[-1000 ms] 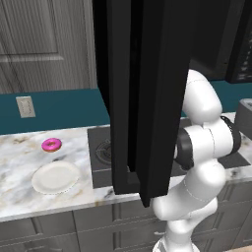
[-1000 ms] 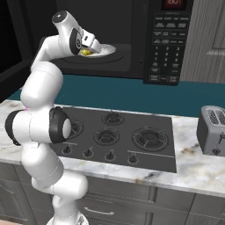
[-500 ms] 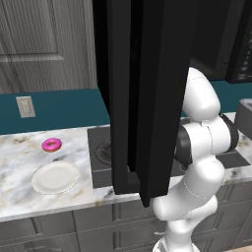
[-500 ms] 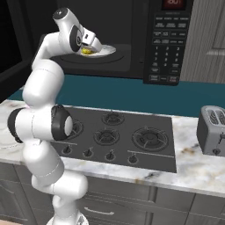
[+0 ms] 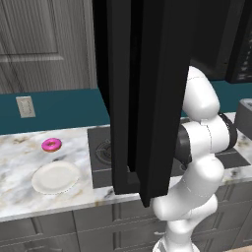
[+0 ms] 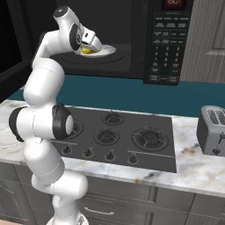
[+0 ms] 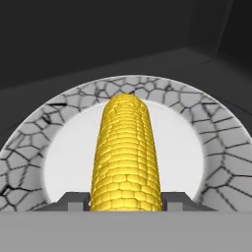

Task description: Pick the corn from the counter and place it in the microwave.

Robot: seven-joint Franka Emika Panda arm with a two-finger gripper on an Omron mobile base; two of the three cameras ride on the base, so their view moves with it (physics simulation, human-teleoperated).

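Note:
Inside the dark cavity of the microwave [image 6: 162,39], my gripper [image 7: 125,199] is shut on the corn [image 7: 125,152], a yellow cob with bumpy kernels that points away from the hand. The cob lies low over the microwave's round plate [image 7: 211,123], which has a grey crackle-pattern rim; I cannot tell if the two touch. From the right base view the gripper [image 6: 90,49] reaches into the cavity with the corn [image 6: 88,51] at the plate's [image 6: 110,49] left side. The tall black microwave door [image 5: 142,93] stands swung open. The marble counter [image 5: 19,162] lies to the left.
A white plate [image 5: 55,176] and a pink donut [image 5: 51,144] sit on the counter left of the stovetop [image 6: 114,132]. A grey toaster [image 6: 213,130] stands on the counter at the right. The open door hangs over the stovetop's left part.

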